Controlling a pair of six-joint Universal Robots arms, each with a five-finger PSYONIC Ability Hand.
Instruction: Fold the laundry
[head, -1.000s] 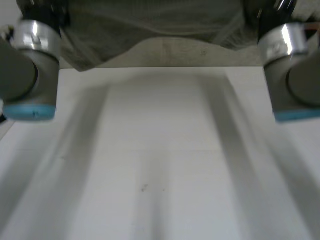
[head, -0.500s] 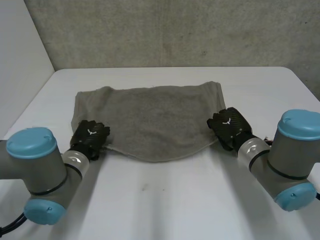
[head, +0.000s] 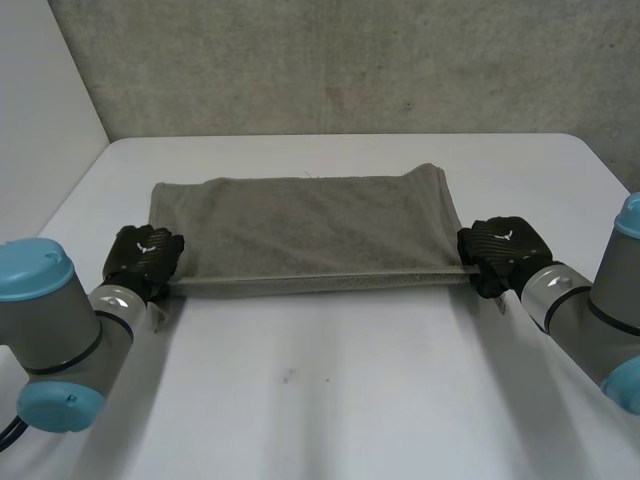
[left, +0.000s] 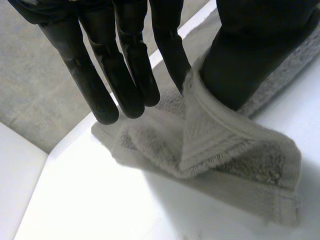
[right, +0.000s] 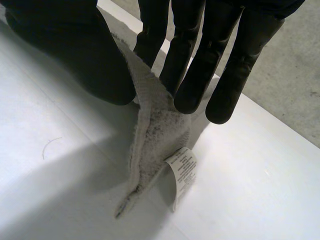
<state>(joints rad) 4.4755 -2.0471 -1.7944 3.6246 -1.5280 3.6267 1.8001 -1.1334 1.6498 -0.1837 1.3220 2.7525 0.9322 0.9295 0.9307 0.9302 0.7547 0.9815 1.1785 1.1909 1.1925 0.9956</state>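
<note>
A grey towel (head: 300, 232) lies folded on the white table (head: 330, 400), its near edge pulled straight and taut between my two hands. My left hand (head: 145, 258) is at the towel's near left corner. In the left wrist view its thumb and straight fingers (left: 125, 75) pinch the bunched corner of the towel (left: 225, 150). My right hand (head: 500, 252) holds the near right corner. In the right wrist view the right hand (right: 200, 60) pinches the towel (right: 152, 135) between thumb and fingers, and a white care label (right: 182, 167) hangs below the grip.
A rough concrete wall (head: 350, 60) runs behind the table's far edge. A white panel (head: 40, 130) stands at the far left. Bare table surface stretches between the towel and the near edge.
The towel came down from in front of the camera onto the table. Both hands then moved outward, pulling the sagging near edge straight.
</note>
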